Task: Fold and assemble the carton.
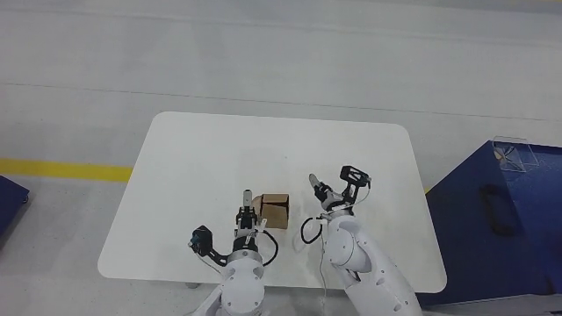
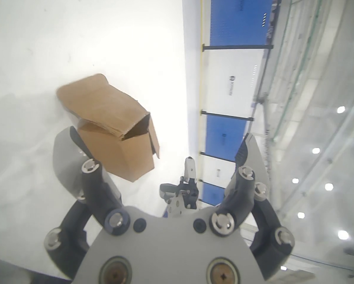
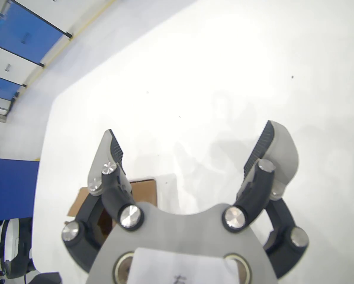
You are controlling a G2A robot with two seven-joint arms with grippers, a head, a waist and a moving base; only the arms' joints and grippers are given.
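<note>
Worktop (image 1: 263, 149): white, rounded corners. You will find everything that matters on the half nearest the robot.

Carton (image 1: 273, 210): brown cardboard, resting on the worktop close to the robot's edge, between your two arms and nearer the left one. In the left wrist view the carton (image 2: 112, 125) is partly folded into a box shape. Its upper panel is bent over, one corner gapes open with a dark gap, and a side flap stands loose from the body. From the right wrist view you get one flat brown face of the carton (image 3: 144, 190), behind the base of one finger.

Left hand (image 1: 248, 202): just beside the carton on the carton's left side. In its own wrist view your left hand (image 2: 157, 138) has its fingers spread wide and grips nothing. One finger (image 2: 67, 149) overlaps the carton's side wall. Whether it touches cannot be told from these views.

Right hand (image 1: 335, 180): to the right of the carton and clear of it, over bare worktop. In its wrist view your right hand (image 3: 190, 131) is spread wide too, with nothing between the ribbed pads (image 3: 261, 146).
</note>
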